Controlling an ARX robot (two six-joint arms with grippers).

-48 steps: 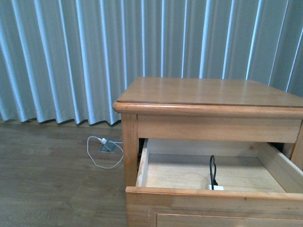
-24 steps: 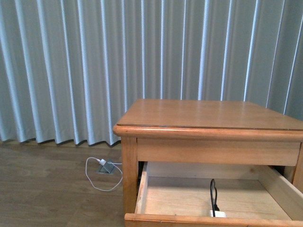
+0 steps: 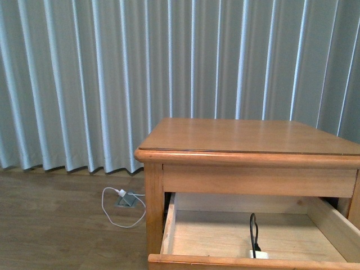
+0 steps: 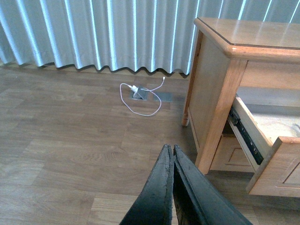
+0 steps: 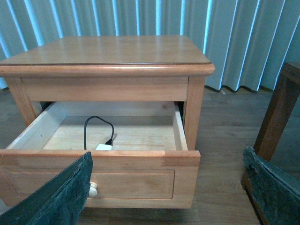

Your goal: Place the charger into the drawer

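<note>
The honey-coloured wooden drawer (image 5: 131, 178) is pulled open from the top of the nightstand (image 3: 247, 138). The charger (image 5: 104, 146), a small white block with a looping black cable, lies inside on the drawer floor near the front panel; it also shows in the front view (image 3: 257, 253). The pale round knob (image 5: 93, 189) peeks out beside one right finger. My right gripper (image 5: 168, 187) is open and empty, in front of the drawer's front panel. My left gripper (image 4: 172, 151) is shut and empty, over the floor left of the nightstand. The drawer shows in the left wrist view (image 4: 276, 154).
A white plug with a white cable (image 3: 121, 194) lies by a floor socket near the curtains (image 3: 112, 79). A dark wooden furniture leg (image 5: 276, 112) stands to the right of the nightstand. Wood-look floor (image 4: 70, 154) lies to the left.
The front view has risen: the nightstand sits lower in the frame than a second ago, then holds still. The charger stays in the drawer.
</note>
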